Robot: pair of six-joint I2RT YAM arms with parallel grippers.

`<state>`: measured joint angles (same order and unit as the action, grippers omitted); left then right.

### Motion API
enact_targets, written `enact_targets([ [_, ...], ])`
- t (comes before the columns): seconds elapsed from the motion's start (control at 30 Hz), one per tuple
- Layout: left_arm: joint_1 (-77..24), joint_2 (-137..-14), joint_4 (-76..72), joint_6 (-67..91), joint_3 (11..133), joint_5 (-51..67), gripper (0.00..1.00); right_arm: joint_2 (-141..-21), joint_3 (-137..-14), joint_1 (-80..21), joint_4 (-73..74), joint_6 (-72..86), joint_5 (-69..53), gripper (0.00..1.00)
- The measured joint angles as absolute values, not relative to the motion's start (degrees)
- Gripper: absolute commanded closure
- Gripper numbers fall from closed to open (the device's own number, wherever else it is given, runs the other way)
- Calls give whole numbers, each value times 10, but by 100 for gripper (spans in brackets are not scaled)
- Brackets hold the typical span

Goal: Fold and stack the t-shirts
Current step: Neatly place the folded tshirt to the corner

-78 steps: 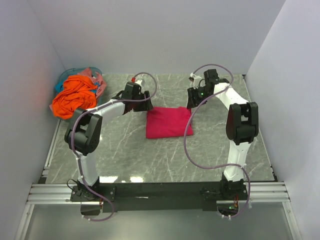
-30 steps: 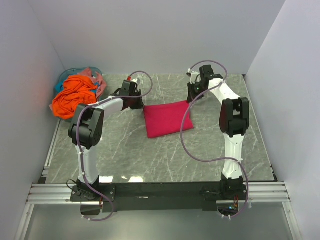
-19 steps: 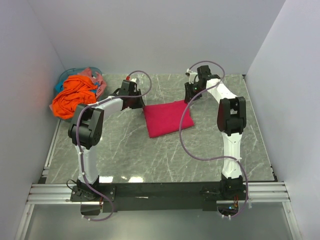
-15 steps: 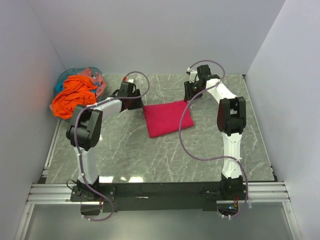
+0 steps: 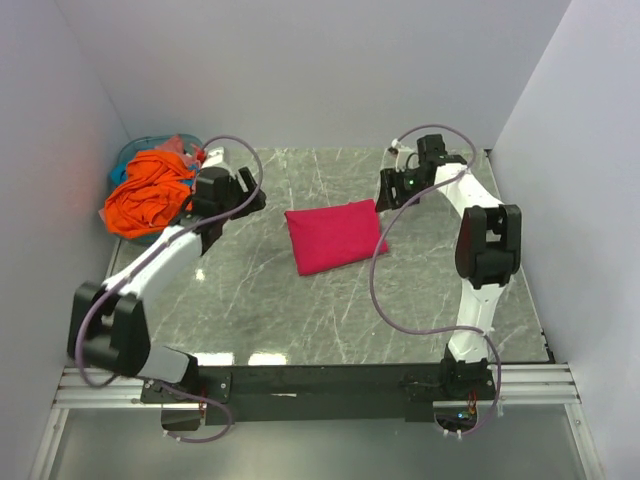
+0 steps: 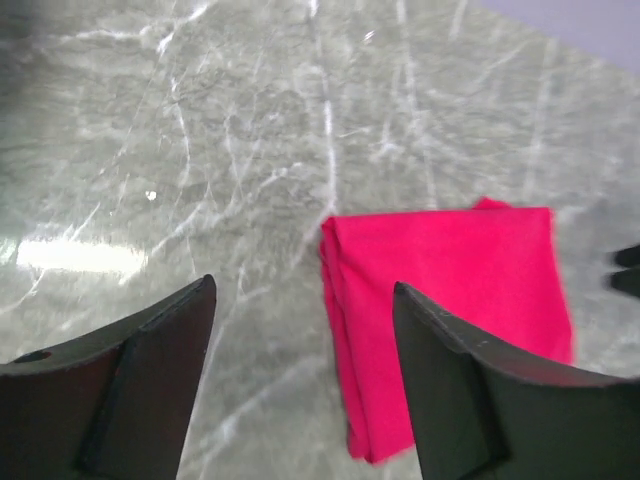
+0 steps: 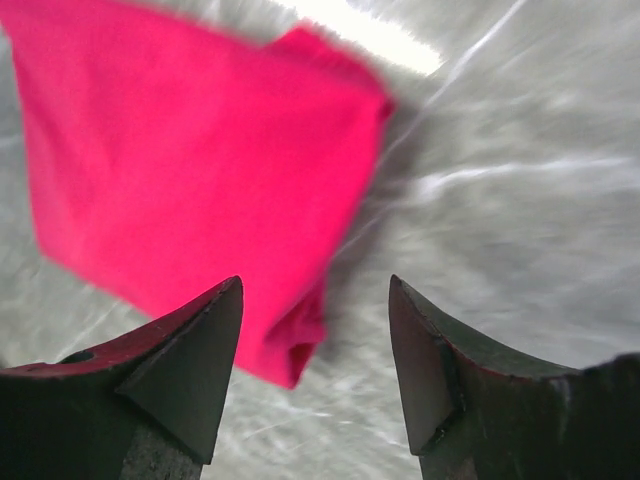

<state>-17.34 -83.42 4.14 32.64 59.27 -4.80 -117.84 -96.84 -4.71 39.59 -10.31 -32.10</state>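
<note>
While left gripper (image 6: 302,290) and right gripper (image 7: 315,285) gape empty, crimson t-shirt (image 5: 335,235) lies folded amid open table (image 5: 300,310); far-left teal basket (image 5: 128,155) holds orange t-shirt (image 5: 150,195).

On my right wrist camera the crimson-pink t-shirt (image 7: 180,170) is smeared by blur, and the top and left edges of the frame cut it off. Both fingers of the right tool (image 7: 315,290) run off the bottom edge, and the left tool (image 6: 302,295) is cropped the same way in its own view. I cannot identify the dark blurred shape (image 6: 625,275) at that view's right edge. From overhead, the orange t-shirt (image 5: 145,195) covers most of the teal basket (image 5: 128,155). The salmon-pink t-shirt (image 5: 186,144) shows only as a sliver behind the orange one.
</note>
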Motion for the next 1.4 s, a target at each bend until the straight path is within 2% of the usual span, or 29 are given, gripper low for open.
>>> enact_targets([
  [0.27, -172, -642, 62, 322, 519, -38, 16, -1223, -937, -54, 417, -92, -389, 32],
  [0.57, -171, -555, 96, 327, 459, -1, 17, -1269, -952, -54, 446, -75, -427, 34],
  [0.73, -171, -528, 109, 340, 432, 18, 17, -1289, -971, -54, 468, -73, -442, 47],
  [0.83, -171, -519, 110, 346, 431, 27, 17, -1305, -980, -54, 480, -73, -462, 61],
  [0.87, -171, -517, 110, 348, 431, 31, 17, -1309, -980, -54, 482, -73, -465, 70],
  [0.93, -171, -515, 109, 352, 430, 35, 17, -1314, -981, -54, 487, -72, -470, 79],
  [0.97, -171, -515, 108, 352, 428, 37, 18, -1317, -981, -54, 489, -72, -472, 96],
  [1.0, -171, -515, 107, 354, 426, 39, 18, -1318, -981, -54, 490, -75, -473, 100],
  [1.4, -171, -514, 110, 356, 417, 47, 18, -1320, -1039, -13, 528, -82, -477, 100],
])
